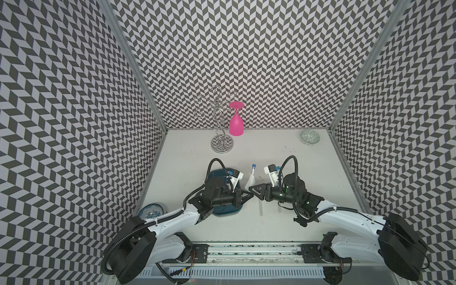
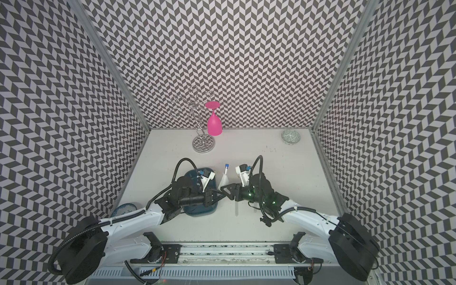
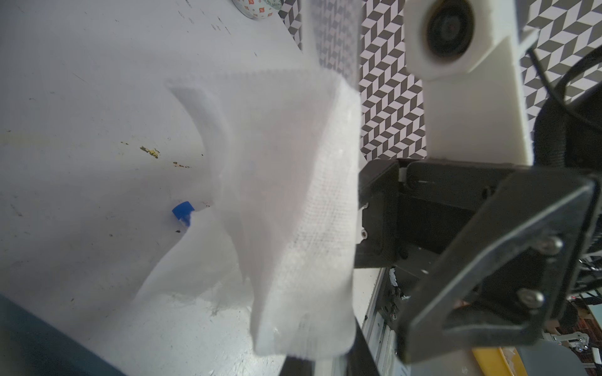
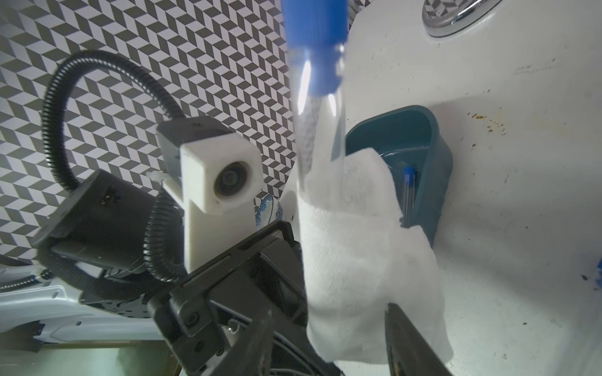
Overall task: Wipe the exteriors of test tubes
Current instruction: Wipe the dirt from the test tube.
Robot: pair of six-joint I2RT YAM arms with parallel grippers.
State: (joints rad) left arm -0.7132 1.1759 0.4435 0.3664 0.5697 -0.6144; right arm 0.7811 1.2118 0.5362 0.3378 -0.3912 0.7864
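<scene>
A clear test tube (image 1: 260,208) with a blue cap (image 1: 253,167) is held tilted above the table in both top views, cap toward the back. My left gripper (image 1: 250,195) is shut on its middle, jaws (image 3: 322,364) hidden under the white tissue (image 3: 293,195). The tissue (image 4: 351,260) wraps the tube (image 4: 321,130) just above the grip. My right gripper (image 4: 329,341) faces the left one, its fingers apart on either side of the tissue. A second test tube (image 4: 407,188) lies in the teal tray (image 4: 436,162). A third (image 1: 279,209) lies on the table under the right arm.
The teal tray (image 1: 222,213) sits under the left arm. A chrome glass rack (image 1: 220,145) with a pink glass (image 1: 236,124) stands at the back. A patterned bowl (image 1: 310,137) is at the back right and a blue-and-white dish (image 1: 151,211) at the left wall.
</scene>
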